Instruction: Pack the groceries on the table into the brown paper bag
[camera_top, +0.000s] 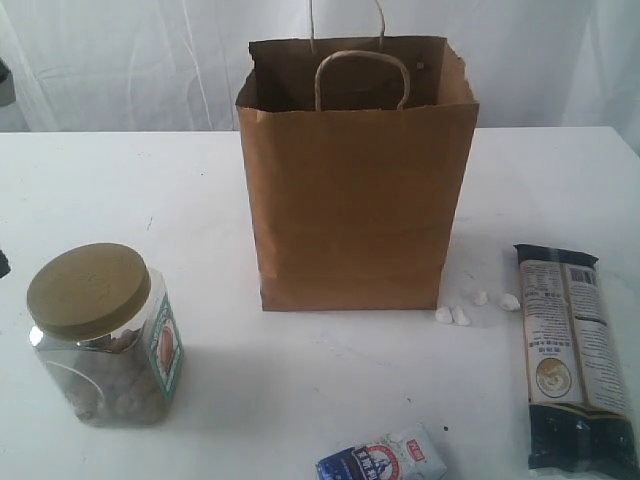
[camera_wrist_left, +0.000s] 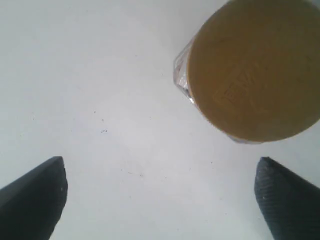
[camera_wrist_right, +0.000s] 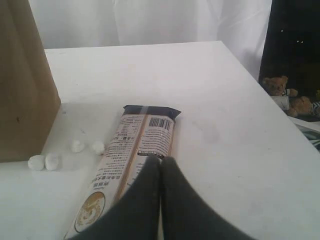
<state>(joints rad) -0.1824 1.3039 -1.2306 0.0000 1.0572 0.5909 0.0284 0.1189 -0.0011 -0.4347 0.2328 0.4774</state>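
Note:
The brown paper bag (camera_top: 355, 170) stands upright and open at the middle of the white table (camera_top: 300, 380); its side wall (camera_wrist_right: 22, 85) shows in the right wrist view. A clear jar with a tan lid (camera_top: 100, 335) stands front left, and the left wrist view looks down on its lid (camera_wrist_left: 255, 67). My left gripper (camera_wrist_left: 160, 200) hangs open above bare table beside the jar, nothing between its fingers. A long dark packet (camera_top: 578, 355) lies front right. My right gripper (camera_wrist_right: 161, 162) is shut and empty held back in front of that packet (camera_wrist_right: 135, 150), well above table height. A small blue-white packet (camera_top: 385, 460) lies at the front edge.
Several tiny white pebble-like bits (camera_top: 460, 312) lie by the bag's right front corner, also near the packet (camera_wrist_right: 60, 154). The table's right edge (camera_wrist_right: 260, 95) drops off, with teddy bears (camera_wrist_right: 290, 97) beyond it. White curtain hangs behind.

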